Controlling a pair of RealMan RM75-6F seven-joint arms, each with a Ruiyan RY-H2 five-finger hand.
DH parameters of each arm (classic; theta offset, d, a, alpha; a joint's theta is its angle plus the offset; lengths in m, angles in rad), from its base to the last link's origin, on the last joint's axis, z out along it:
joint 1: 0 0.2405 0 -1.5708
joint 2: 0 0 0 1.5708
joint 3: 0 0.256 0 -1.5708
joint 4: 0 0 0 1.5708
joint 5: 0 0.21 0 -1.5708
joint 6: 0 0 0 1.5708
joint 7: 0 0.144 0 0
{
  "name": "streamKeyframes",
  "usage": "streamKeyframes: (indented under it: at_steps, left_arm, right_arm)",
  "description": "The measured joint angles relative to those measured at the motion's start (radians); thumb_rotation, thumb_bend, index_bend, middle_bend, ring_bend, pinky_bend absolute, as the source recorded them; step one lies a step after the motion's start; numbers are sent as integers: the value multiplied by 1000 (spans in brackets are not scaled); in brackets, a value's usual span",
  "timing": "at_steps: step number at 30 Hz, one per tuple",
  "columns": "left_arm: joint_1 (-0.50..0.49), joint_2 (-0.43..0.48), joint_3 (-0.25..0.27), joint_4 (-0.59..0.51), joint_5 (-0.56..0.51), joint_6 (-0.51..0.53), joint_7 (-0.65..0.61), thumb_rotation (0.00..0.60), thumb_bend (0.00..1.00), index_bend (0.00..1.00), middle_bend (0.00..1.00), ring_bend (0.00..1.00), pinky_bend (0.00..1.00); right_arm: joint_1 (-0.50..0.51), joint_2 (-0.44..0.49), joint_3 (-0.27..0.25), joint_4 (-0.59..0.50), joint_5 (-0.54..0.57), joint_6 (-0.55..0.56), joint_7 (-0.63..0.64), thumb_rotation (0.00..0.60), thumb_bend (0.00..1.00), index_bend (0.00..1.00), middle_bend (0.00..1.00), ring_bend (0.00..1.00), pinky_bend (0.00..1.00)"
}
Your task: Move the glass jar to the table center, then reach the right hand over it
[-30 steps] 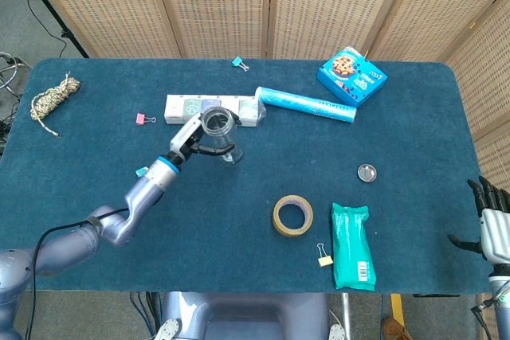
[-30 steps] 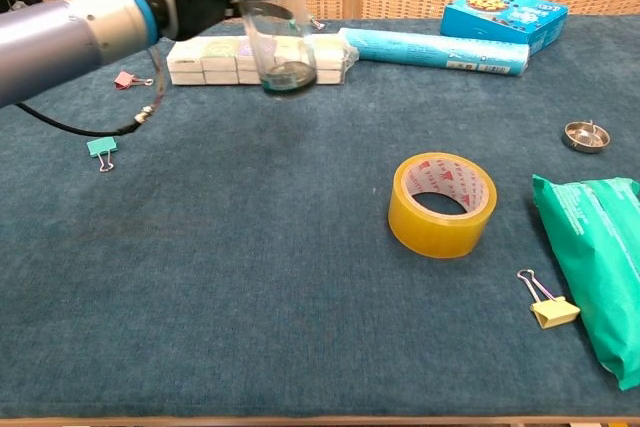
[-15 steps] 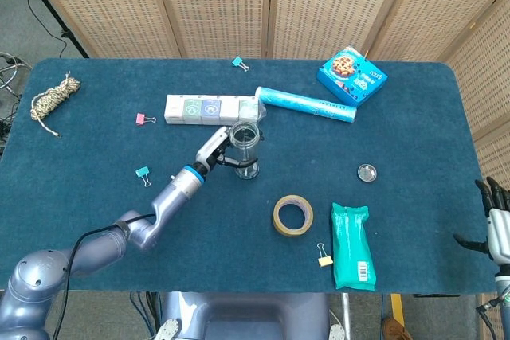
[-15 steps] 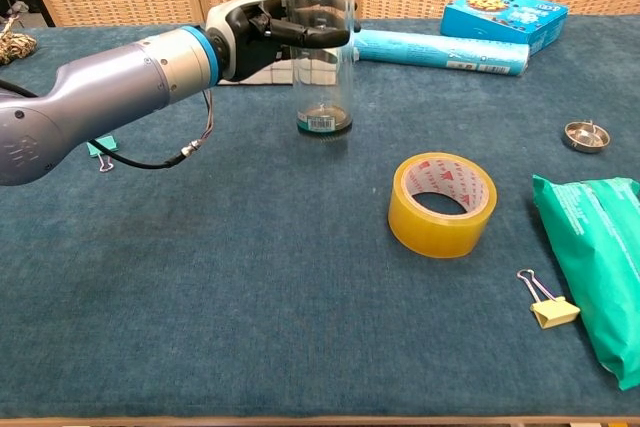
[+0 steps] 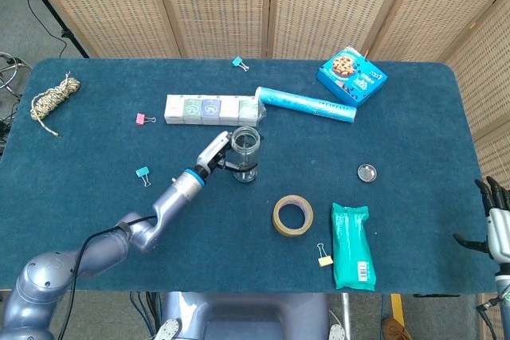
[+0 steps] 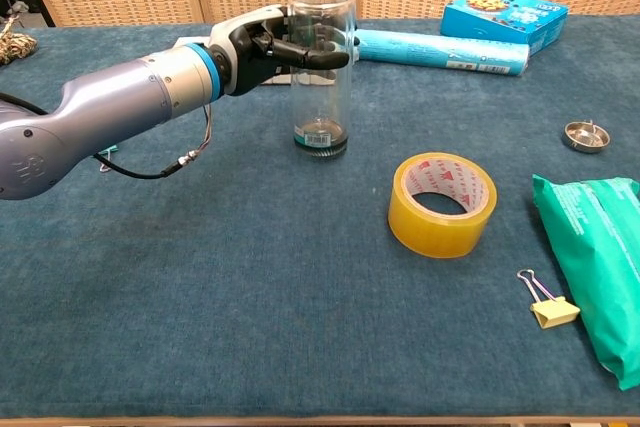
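Note:
The clear glass jar (image 5: 245, 153) (image 6: 321, 67) stands upright on the blue table (image 5: 96, 157), mouth up and without a lid, near the middle. My left hand (image 5: 217, 152) (image 6: 268, 47) holds it around the upper part, fingers wrapped round the glass. My right hand (image 5: 496, 220) hangs off the table's right edge, low in the head view, fingers apart and holding nothing. The chest view does not show the right hand.
A yellow tape roll (image 5: 292, 215) (image 6: 442, 203) lies just right of the jar, with a green packet (image 5: 352, 245) and a yellow clip (image 5: 324, 258) beyond it. Behind the jar sit a row of white boxes (image 5: 205, 108) and a teal tube (image 5: 307, 103); a small metal lid (image 5: 366, 172) lies well to its right.
My left hand carried the jar right and toward the table middle, turned it upright and lowered it onto the cloth. The right hand stayed at the table's edge.

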Motion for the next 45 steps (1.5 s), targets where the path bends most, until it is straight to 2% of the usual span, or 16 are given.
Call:
streamKeyframes:
  at_steps: [2, 5, 8, 11, 21, 30, 37, 45]
  left_arm:
    - [1, 4, 9, -2, 8, -1, -7, 600, 330, 362, 73, 0, 113]
    - [7, 4, 20, -1, 18, 11, -12, 600, 321, 225, 0, 0, 55]
    - [16, 3, 34, 0, 32, 33, -24, 600, 306, 111, 0, 0, 34]
    - [27, 2, 46, 2, 44, 56, -43, 600, 302, 65, 0, 0, 26]
    - [66, 24, 72, -16, 73, 144, -74, 600, 293, 4, 0, 0, 2]
    - [129, 78, 91, -78, 92, 256, -58, 600, 290, 0, 0, 0, 0]
    - [203, 191, 100, -188, 107, 381, -17, 600, 288, 0, 0, 0, 0]
    - [280, 338, 103, -288, 104, 457, 67, 600, 277, 0, 0, 0, 0]
  right_arm:
    - [0, 0, 1, 0, 1, 0, 0, 600, 0, 0, 0, 0, 0]
    - [-1, 2, 1, -5, -2, 5, 2, 600, 0, 0, 0, 0, 0]
    - [-2, 5, 2, -9, -5, 10, 3, 600, 0, 0, 0, 0, 0]
    - [-3, 7, 3, -12, -7, 13, 4, 600, 0, 0, 0, 0, 0]
    - [-3, 9, 1, -23, -12, 18, -2, 600, 0, 0, 0, 0, 0]
    - [-2, 8, -3, -31, -16, 18, -14, 600, 0, 0, 0, 0, 0]
    - [0, 6, -8, -45, -28, 24, -31, 600, 0, 0, 0, 0, 0]
    - [2, 0, -16, -58, -42, 31, -59, 600, 0, 0, 0, 0, 0]
